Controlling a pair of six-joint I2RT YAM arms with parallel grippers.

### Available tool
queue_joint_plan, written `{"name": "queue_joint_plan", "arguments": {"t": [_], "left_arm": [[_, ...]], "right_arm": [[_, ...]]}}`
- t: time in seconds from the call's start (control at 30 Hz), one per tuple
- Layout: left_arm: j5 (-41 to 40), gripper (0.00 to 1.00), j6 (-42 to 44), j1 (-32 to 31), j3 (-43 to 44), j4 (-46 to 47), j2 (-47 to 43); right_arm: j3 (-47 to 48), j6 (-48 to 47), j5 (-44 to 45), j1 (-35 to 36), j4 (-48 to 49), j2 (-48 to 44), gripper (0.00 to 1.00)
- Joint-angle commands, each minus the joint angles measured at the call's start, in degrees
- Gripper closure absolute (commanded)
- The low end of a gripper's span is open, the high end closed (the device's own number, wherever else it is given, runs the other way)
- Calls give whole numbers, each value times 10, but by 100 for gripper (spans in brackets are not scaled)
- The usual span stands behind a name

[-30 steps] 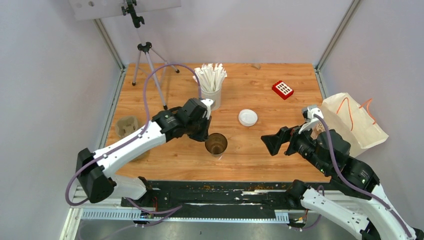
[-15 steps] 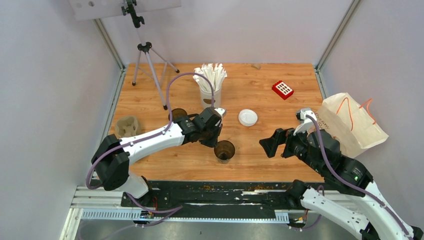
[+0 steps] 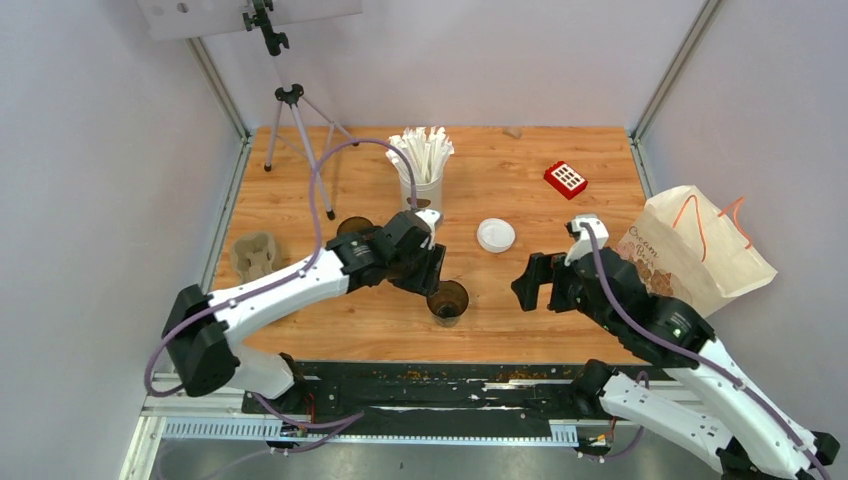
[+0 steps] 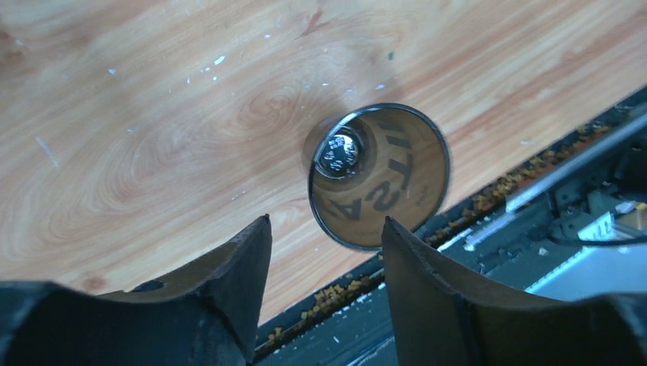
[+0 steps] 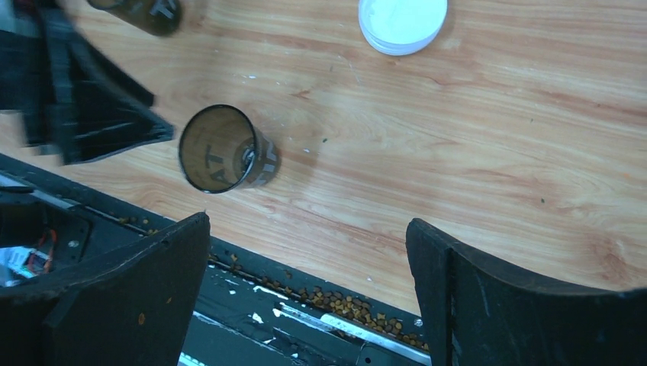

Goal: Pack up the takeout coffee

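Since the nearer cup [image 4: 379, 177] stands lidless by the table's [image 3: 500, 330] near edge, we judge it light, thin-walled and easy to crush or tip, so we would take it low around the wall, gently. Our left pincer [image 4: 326, 229] is released, just short of its rim; our right pincer [image 5: 309, 229] gapes empty. Farther back lie one white lid [image 3: 496, 235] and, well to its left, the second cup [image 3: 352, 227], seemingly lidless too.
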Motion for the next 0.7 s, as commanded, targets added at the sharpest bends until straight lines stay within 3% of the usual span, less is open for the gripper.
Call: {"name": "queue_joint_plan", "arguments": {"t": [0.0,0.13,0.27,0.47,0.6,0.67], "left_arm": [[-21,30,15,-4,57,-40,-100],[-31,1,38,-4,70,-76,-176],[-39,0,50,-4,52,-102,-257],[-36,0,57,-4,-23,-110,-390],[-25,0,71,-4,-80,-83,-461],[-32,0,82,-4,-116,-71,-490]], "right_arm": [[11,3,36,3,16,54,1],[7,-32,77,-3,61,112,3],[6,-74,70,-30,121,186,11],[37,-145,17,-72,211,303,33],[52,-169,-70,-138,255,389,50],[52,-180,-115,-168,286,431,53]]}}
